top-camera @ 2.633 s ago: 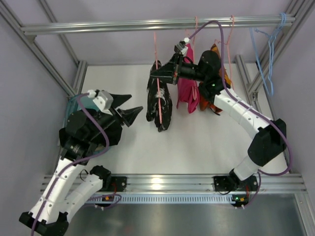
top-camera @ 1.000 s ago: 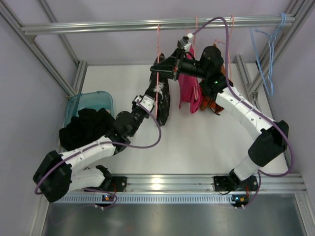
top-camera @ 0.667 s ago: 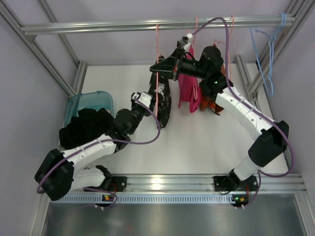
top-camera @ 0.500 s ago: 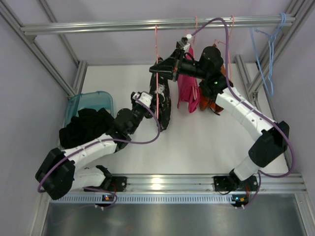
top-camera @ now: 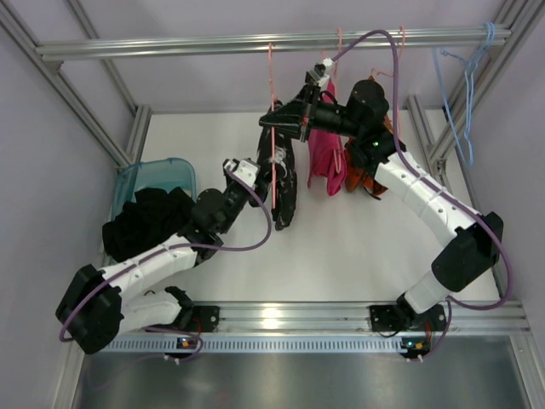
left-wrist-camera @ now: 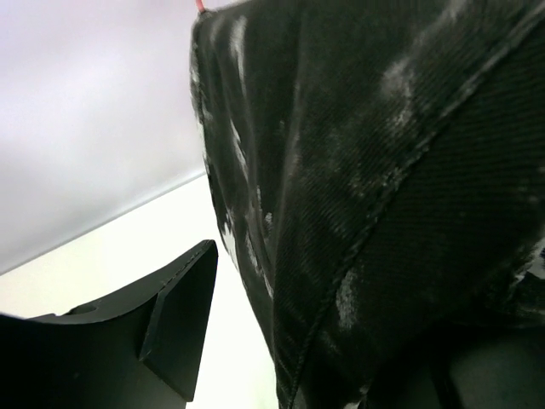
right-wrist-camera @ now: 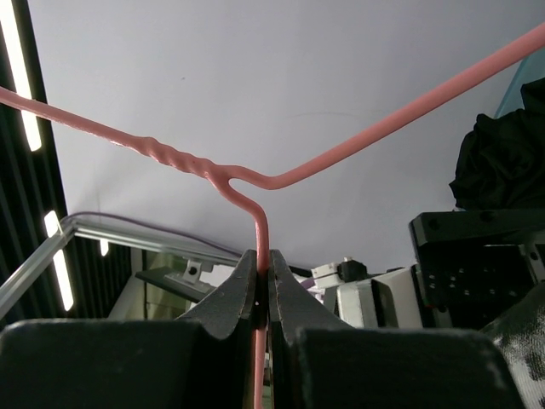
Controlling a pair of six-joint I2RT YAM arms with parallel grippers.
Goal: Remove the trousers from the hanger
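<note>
Speckled trousers (top-camera: 285, 183) hang on the pink hanger (right-wrist-camera: 255, 183).
Black, white-marbled, draped in a narrow bundle; my right tool (right-wrist-camera: 262, 285) pinches the hanger's wire neck, my left tool (top-camera: 261, 173) seems spread at the fabric's edge.

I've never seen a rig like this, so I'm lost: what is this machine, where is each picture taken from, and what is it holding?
It is two white robot arms bolted at the near edge of a table, each ending in a two-finger gripper. The wide picture looks down from above and behind them; the two close-ups come from cameras on the wrists. Clothes hang from a metal rail. The right gripper is pinched shut on a thin pale-pink wire hanger, which carries black trousers with white speckles. The left gripper stands open at the trousers, one finger clear of the cloth. Beside them hang a magenta-pink garment and an orange garment, with light-blue wire hangers far right. At the table's left, a teal plastic bin holds plain black clothes.
</note>
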